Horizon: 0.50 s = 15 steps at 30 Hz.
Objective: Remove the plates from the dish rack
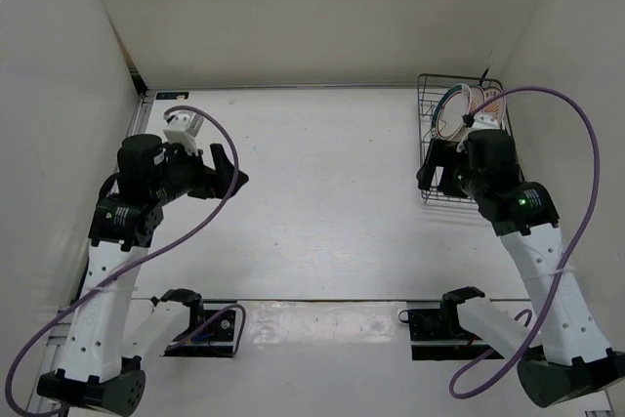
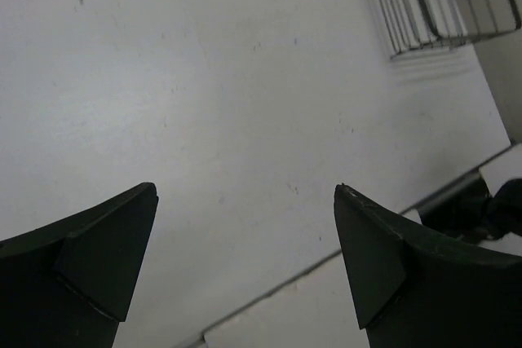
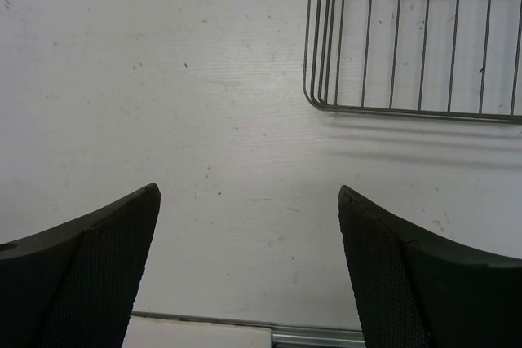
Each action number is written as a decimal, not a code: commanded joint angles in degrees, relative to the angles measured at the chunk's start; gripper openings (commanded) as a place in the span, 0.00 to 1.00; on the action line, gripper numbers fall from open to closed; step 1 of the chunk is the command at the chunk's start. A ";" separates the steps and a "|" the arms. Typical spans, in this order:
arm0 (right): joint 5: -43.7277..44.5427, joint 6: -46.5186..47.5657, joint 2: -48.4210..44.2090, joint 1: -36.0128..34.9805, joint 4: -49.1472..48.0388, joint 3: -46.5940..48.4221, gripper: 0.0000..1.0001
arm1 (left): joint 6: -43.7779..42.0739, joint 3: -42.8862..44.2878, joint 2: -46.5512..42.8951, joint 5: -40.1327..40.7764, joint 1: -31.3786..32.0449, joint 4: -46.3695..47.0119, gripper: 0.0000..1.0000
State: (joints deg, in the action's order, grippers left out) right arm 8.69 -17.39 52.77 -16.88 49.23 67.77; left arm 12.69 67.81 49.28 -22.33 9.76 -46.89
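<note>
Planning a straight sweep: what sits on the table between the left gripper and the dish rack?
Nothing; the table between the left gripper and the dish rack is bare, seen in the top external and left wrist views.

The left arm rises along the left edge of the frame, elbow bent, and the left gripper [image 1: 232, 169] points toward the centre with its jaws wide apart. The right arm leans up the right side. The right gripper [image 1: 426, 171] points left, jaws equally spread.
</note>
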 commanded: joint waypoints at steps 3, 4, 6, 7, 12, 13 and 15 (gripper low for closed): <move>-3.63 -6.42 -5.47 0.10 -4.65 2.39 0.91 | -4.86 -4.24 -0.84 -8.95 -3.25 -11.13 1.00; -7.07 -2.86 -6.62 0.10 -8.76 1.33 0.91 | -5.04 -5.05 -1.02 -11.05 -3.43 -10.50 1.00; -14.98 3.58 -11.00 0.10 -14.48 -4.01 0.91 | -6.09 -7.16 -1.38 -10.99 -4.13 -8.75 1.00; -12.84 2.98 -11.46 -0.16 -17.13 -4.74 0.91 | -5.92 -7.86 -1.20 -10.03 -4.05 -8.83 1.00; 5.46 5.60 9.46 0.10 -3.22 17.98 0.91 | -0.30 -9.89 0.82 2.37 -3.43 -9.27 1.00; 6.51 6.91 12.85 0.27 0.21 21.93 0.84 | -0.30 -11.81 0.47 2.55 -3.52 -8.66 1.00; 15.89 6.05 22.77 0.44 0.78 32.27 0.74 | 0.23 -13.22 -1.80 3.87 -3.26 -8.57 1.00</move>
State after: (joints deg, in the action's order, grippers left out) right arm 13.19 -13.82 64.69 -16.84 46.33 89.91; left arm 11.16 56.36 49.93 -22.41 6.28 -55.35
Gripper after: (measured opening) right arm 0.778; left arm 1.000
